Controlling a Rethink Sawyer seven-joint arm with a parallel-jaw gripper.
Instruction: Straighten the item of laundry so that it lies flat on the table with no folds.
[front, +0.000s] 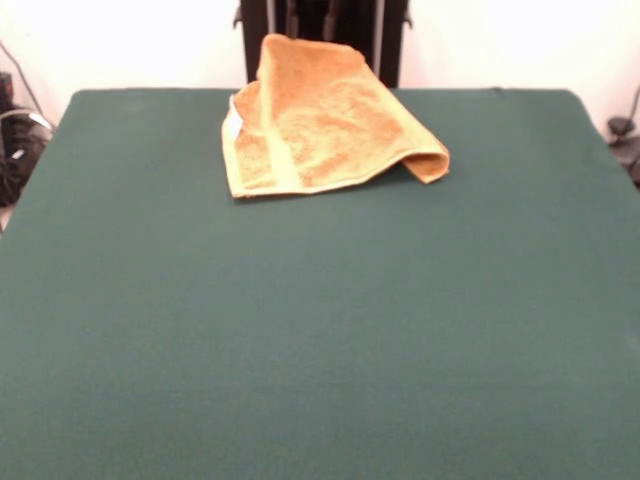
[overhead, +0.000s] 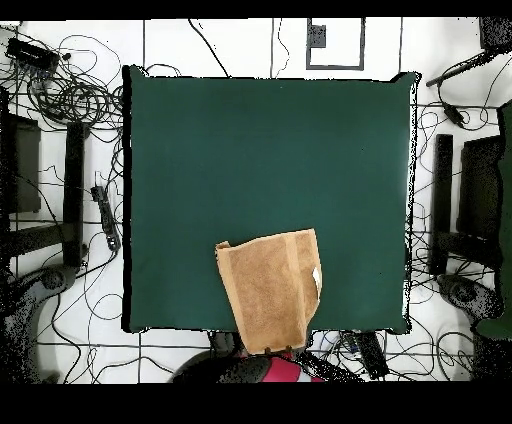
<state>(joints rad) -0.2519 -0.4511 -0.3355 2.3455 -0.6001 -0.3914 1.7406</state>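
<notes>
Up at the top middle of the front view, we are looking at the towel lying on the table. It is not flat yet. One big part is folded over the rest, and the right corner is curling up in a soft loop. A small white tag is peeking out on its left edge. The top tip of the towel is reaching past the far table edge, in front of the dark stand.

From above, we are seeing the towel at the bottom middle of the table, with its lower end hanging a little over the edge there. A bit of red and black from the arm is showing just under it at the bottom of the frame.

We are seeing the pincer's two fingertips from above, at the towel's lower end, but we cannot tell if it is released or clenched.

We are thinking about what could go wrong. The towel is sitting right at the table edge, so a pull the wrong way could be dragging it off onto the floor. A pinch on both layers at once could be moving the whole towel and leaving the fold in. A push on the curled corner could be making a new wrinkle.

We are not finding any boxes, bowls or bins on the table, so nothing is holding anything.
</notes>
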